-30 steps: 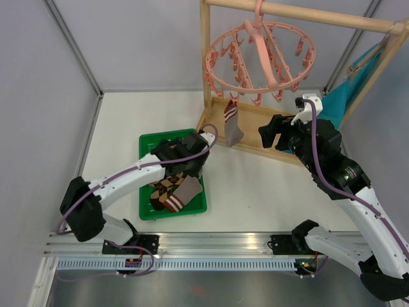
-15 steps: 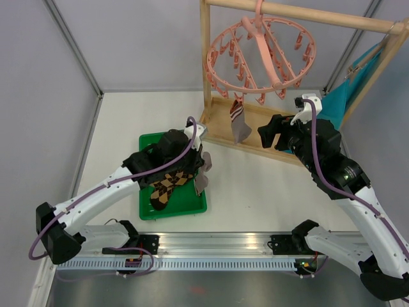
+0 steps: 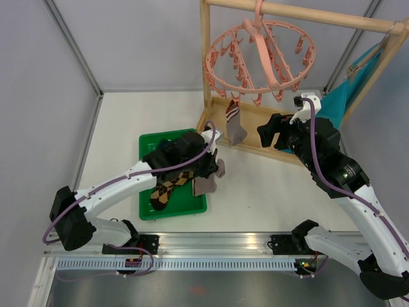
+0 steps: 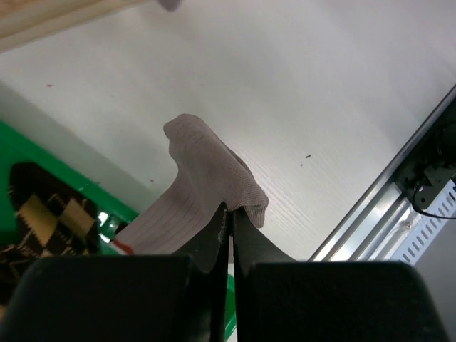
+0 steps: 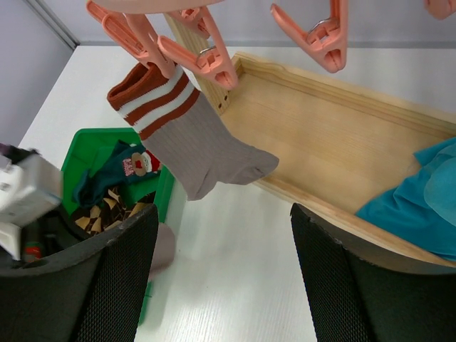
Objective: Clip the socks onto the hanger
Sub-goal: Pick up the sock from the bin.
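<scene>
Left wrist shows my left gripper point(image 4: 229, 217) pinching the grey-brown fabric sock point(image 4: 203, 171) over the white table point(image 4: 320, 85). I'd raise it cuff-first to the pink plastic ring hanger point(image 3: 259, 54), with my right gripper point(image 5: 224, 242) spread below it.

Ribbed, matt knit cloth forms the grey-brown sock point(image 4: 203, 192), above a smooth, matt white worktop point(image 4: 320, 78). The hanger point(image 5: 199, 60) is glossy pink plastic, the rail frame point(image 5: 335, 128) pale bare-looking wood, the tray point(image 3: 156, 138) shiny green plastic.
</scene>
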{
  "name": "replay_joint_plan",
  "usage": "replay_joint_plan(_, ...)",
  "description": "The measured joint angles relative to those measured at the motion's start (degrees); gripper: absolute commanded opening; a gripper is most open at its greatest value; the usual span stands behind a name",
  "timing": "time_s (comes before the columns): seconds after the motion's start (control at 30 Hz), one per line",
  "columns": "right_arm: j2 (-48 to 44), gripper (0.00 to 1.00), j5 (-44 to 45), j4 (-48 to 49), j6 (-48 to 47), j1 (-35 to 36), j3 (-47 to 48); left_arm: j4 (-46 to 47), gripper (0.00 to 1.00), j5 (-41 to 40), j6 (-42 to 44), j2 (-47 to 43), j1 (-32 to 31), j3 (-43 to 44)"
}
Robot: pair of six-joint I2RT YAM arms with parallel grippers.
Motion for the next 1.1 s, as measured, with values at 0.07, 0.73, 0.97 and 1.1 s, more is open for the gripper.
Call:
replay_joint_plan(0.07,0.0,0.81,0.0,0.0,0.0,0.0,0.2,1.4,0.02,1.1,-0.1,3.2,-1.4,0.1)
replay_joint_plan(0.73,0.1,0.8,0.0,0.0,0.0,0.0,0.2,11.9,0.64,3.5,-9.1,7.0,-6.8,-11.5)
replay_joint_plan(0.97,0.8,0.8,-0.9,0.3,0.0,0.0,-0.7,13.2,0.6,-5.0,-20.4,-13.2,-6.8,-19.3)
replay_joint_plan(1.1,1.0,0.8,-1.1,0.5,0.1,0.0,-1.0,13.9,0.6,-10.6,-32.5,-21.7,-6.8,-23.6)
